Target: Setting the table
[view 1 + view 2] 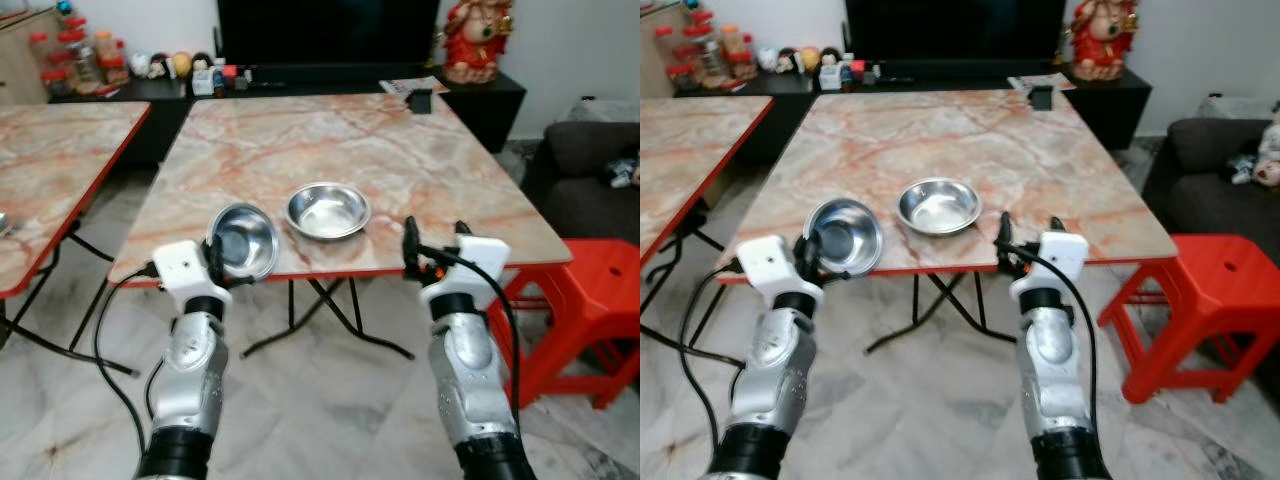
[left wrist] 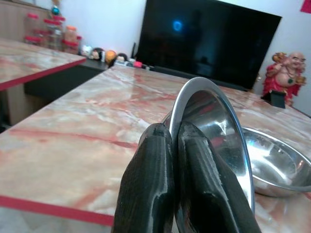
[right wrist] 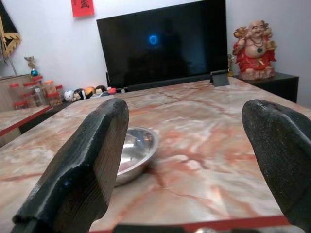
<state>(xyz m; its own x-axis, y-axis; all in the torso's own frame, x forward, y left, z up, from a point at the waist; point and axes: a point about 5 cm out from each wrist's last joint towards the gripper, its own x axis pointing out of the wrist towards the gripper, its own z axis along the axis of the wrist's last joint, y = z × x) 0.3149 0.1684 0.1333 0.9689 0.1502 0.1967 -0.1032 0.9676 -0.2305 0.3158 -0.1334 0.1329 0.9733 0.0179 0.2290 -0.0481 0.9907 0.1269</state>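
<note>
The robot stands at the near edge of a square table with a pink marble top and a red rim [image 1: 330, 140]. The left gripper [image 1: 214, 262] is clenched on the rim of a small shiny steel bowl [image 1: 246, 240]. This bowl is tipped up on its side at the near edge of the table, with its open side facing the robot. In the left wrist view the two black fingers [image 2: 160, 184] are pressed close together on the bowl's edge.

A second round shiny steel bowl [image 1: 327, 210] sits flat on the table, just beside the tipped bowl on its right.

The right gripper [image 1: 436, 240] hangs at the table's near edge, to the right of the flat bowl. Its fingers [image 3: 82, 170] are spread wide apart and hold nothing.

A bright red plastic stool [image 1: 585, 300] stands on the floor to the right of the table. A big black TV [image 1: 325, 30] is behind the table, with a red and gold statue [image 1: 475, 40] next to it
</note>
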